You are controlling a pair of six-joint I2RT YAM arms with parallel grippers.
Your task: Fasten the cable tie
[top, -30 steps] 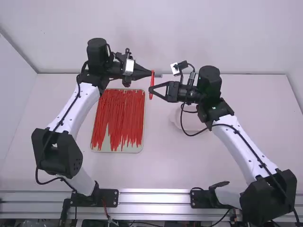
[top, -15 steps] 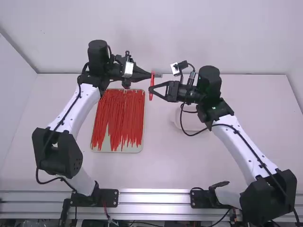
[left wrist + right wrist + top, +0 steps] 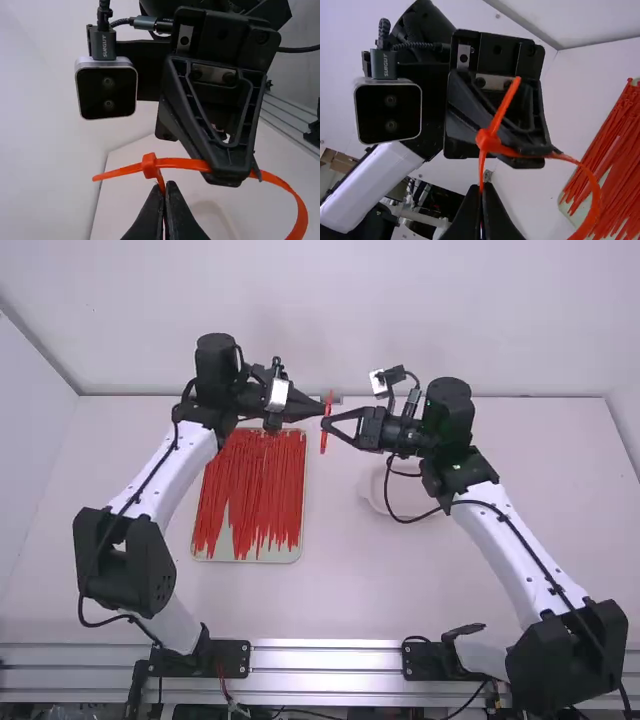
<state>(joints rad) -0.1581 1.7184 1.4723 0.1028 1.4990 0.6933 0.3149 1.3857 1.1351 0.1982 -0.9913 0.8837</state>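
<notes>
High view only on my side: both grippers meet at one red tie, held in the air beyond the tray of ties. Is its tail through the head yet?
Observer: It looks so. In the left wrist view the strap of the cable tie passes through its head, and a short end pokes out on the far side.
Operator: Are both grippers actually clamped on it, or just close?
Observer: Both are clamped. The left gripper is shut on the strap right at the head, and the right gripper is shut on the strap on the head's other side.
</notes>
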